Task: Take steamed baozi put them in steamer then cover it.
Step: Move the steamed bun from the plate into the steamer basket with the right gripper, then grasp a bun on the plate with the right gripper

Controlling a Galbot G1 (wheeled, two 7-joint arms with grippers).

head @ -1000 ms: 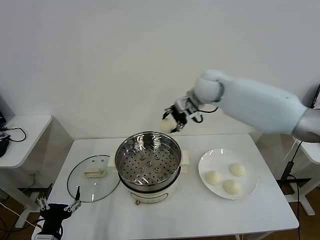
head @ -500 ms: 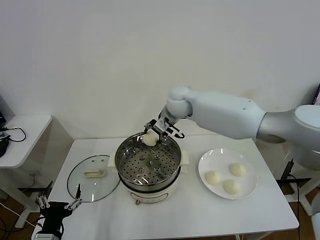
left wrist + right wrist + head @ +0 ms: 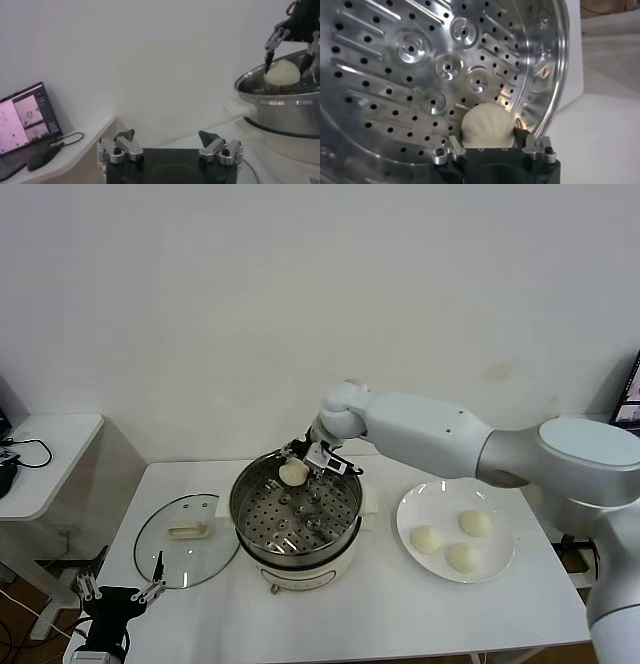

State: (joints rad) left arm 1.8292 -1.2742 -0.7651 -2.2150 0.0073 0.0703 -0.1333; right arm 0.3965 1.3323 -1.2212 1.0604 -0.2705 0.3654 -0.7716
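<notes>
My right gripper (image 3: 298,468) is shut on a cream-white baozi (image 3: 293,473) and holds it inside the far rim of the steel steamer (image 3: 250,524), just above the perforated tray (image 3: 300,519). In the right wrist view the baozi (image 3: 487,127) sits between the fingers over the tray (image 3: 410,75). Three more baozi (image 3: 427,539) lie on the white plate (image 3: 505,569) to the right. The glass cover (image 3: 160,559) with its cream handle (image 3: 187,531) lies flat left of the steamer. My left gripper (image 3: 118,596) is open and parked above the table's front left corner; it also shows in the left wrist view (image 3: 170,145).
A small white side table (image 3: 45,449) with a black cable stands at the far left. In the left wrist view a lit screen (image 3: 25,120) rests on it. A white wall stands behind the table.
My right arm has swung left and down with the baozi, from above the steamer's far right edge to inside its far rim. The left arm has not moved.
</notes>
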